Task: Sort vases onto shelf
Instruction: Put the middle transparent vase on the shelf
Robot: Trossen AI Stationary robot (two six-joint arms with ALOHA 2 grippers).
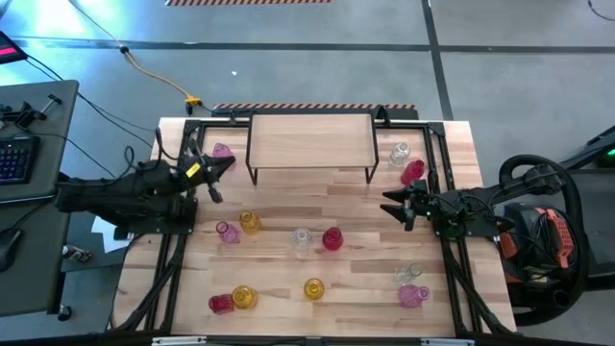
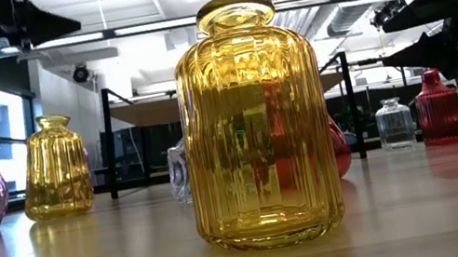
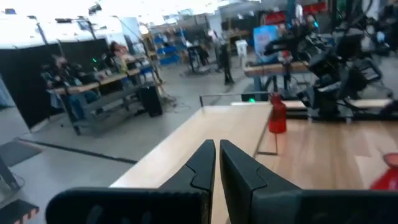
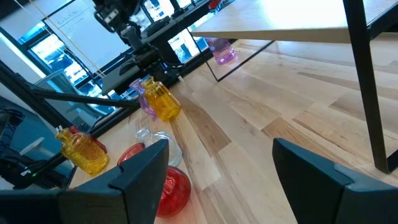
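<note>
While the shelf top is bare, no sorting shows as done. All vases sit on the surface: pink vase left of the shelf, clear vase and red vase right of it, others spread in front. Left tool shut, empty; right tool part open, empty. Every vase remains to place.

Twelve vases stand on the bench: three pink ones, three amber-yellow ones, three red ones and three clear ones. There is one shelf, with none of them on its top. Two arms reach in, each with one gripper.
</note>
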